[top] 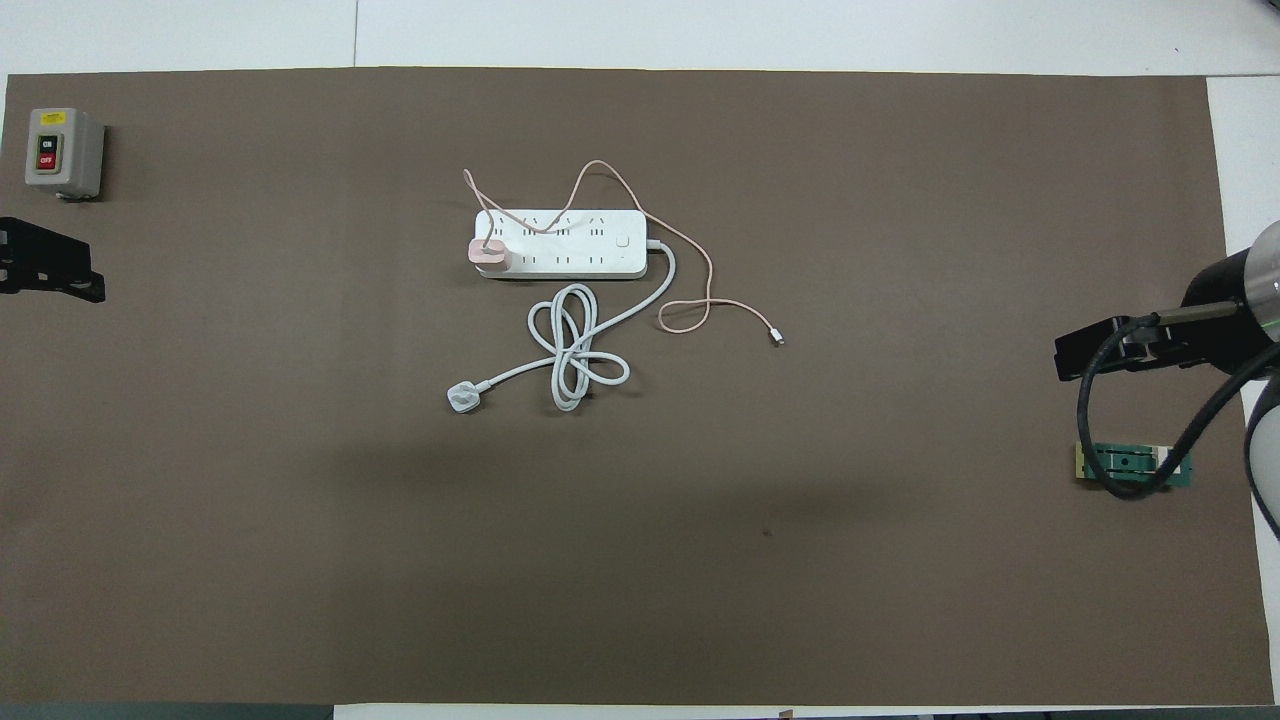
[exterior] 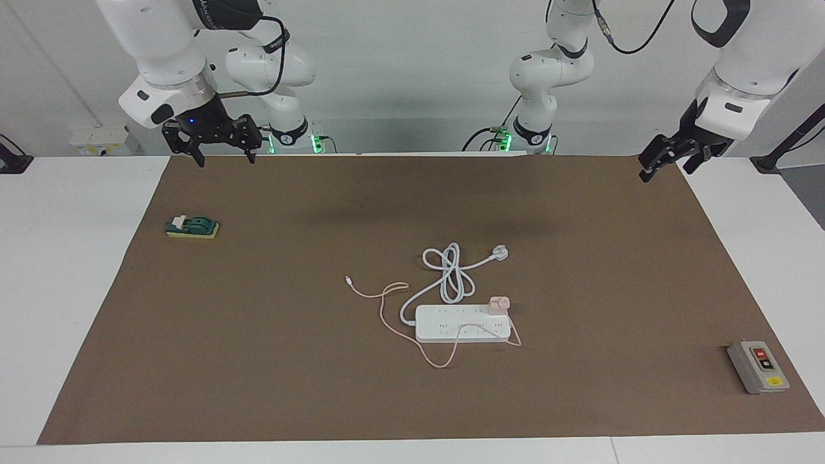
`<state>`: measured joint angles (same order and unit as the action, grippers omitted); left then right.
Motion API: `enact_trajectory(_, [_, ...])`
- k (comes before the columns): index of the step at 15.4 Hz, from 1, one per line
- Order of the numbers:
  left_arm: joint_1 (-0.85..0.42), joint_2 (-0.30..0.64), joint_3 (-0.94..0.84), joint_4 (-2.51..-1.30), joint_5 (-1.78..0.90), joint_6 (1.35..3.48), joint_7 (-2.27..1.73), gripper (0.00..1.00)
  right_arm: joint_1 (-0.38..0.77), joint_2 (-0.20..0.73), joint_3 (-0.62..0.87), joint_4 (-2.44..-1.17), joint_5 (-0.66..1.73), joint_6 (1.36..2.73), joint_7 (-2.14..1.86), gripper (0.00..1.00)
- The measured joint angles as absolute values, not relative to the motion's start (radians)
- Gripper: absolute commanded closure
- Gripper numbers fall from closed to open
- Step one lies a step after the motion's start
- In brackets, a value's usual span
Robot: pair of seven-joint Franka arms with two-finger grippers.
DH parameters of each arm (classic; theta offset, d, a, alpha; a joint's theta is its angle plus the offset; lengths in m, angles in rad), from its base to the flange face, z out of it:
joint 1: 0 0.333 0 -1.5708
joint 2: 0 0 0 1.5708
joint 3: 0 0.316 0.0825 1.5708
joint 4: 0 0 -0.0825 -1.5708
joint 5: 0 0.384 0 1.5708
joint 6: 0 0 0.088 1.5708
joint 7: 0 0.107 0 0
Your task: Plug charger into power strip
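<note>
The white power strip (exterior: 438, 322) (top: 585, 262) lies flat in the middle of the brown mat. The small pink charger (exterior: 498, 304) (top: 490, 254) stands on the strip's end toward the left arm, on the edge nearer the robots. Its thin pink cable (exterior: 384, 316) (top: 700, 300) loops over the strip and onto the mat. My right gripper (exterior: 225, 158) (top: 1090, 355) hangs open and empty above the mat's edge at the right arm's end. My left gripper (exterior: 665, 169) (top: 50, 275) hangs open and empty above the mat's corner at the left arm's end. Both are far from the strip.
The strip's thick white cord coils nearer the robots and ends in a white three-pin plug (exterior: 501, 252) (top: 462, 398). A grey button box (exterior: 758, 367) (top: 62, 150) sits at the left arm's end. A green part on a yellow base (exterior: 192, 227) (top: 1125, 463) lies at the right arm's end.
</note>
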<state>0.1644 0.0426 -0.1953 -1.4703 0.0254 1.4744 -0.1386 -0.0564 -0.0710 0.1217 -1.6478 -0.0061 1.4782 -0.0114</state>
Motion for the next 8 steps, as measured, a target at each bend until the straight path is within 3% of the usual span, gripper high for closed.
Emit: enact_trajectory(8, [0.164, 0.036, -0.198, -1.494, 0.025, 1.476, -0.139, 0.0, -0.056, -0.071, 0.122, -1.648, -0.006, 1.478, -0.011, 0.0])
